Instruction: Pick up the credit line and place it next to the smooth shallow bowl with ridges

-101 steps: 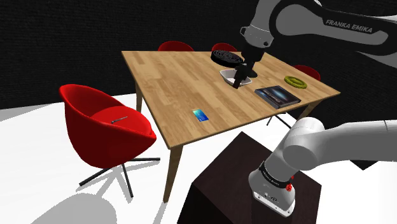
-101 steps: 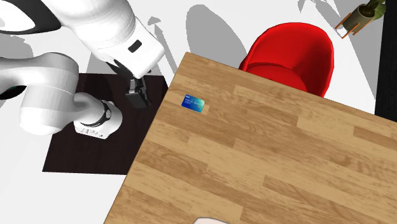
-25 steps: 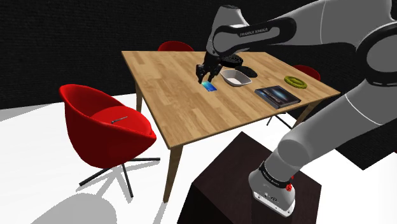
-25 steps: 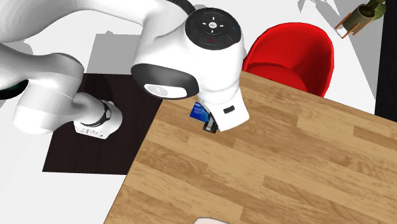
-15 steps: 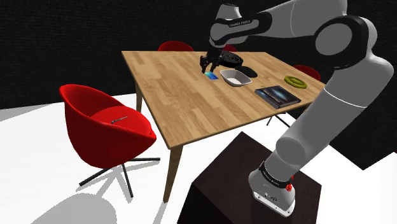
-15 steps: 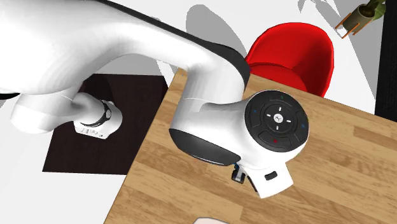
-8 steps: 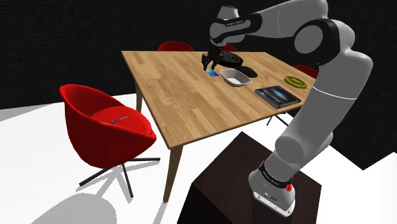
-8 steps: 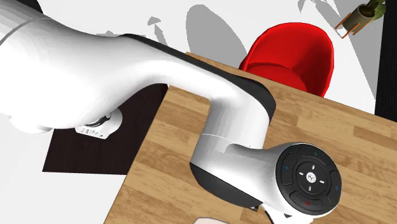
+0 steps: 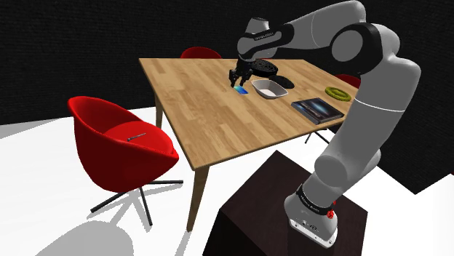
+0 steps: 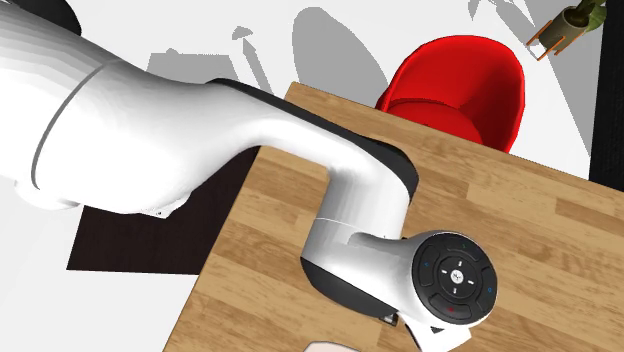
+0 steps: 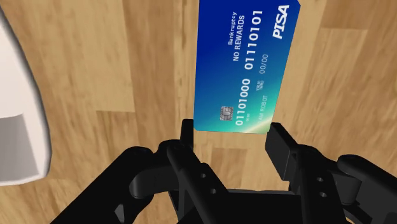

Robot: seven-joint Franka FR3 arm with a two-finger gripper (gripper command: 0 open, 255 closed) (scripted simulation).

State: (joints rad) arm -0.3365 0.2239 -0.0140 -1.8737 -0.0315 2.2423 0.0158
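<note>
My end effector grips the blue card just beside the white bowl, lower over the worktop than before.

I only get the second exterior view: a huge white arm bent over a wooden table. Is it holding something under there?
Observer: Yes. In the wrist view the tool clasps a blue card printed with numbers.
Visitor: And the pale sliver at my bottom edge?
Observer: That is a white shallow bowl. In the shoulder view the card hangs just to its left.
Visitor: Anything else nearby?
Observer: Past the bowl, toward the shoulder view's right, lie what looks like a dark book and a green ring.
</note>
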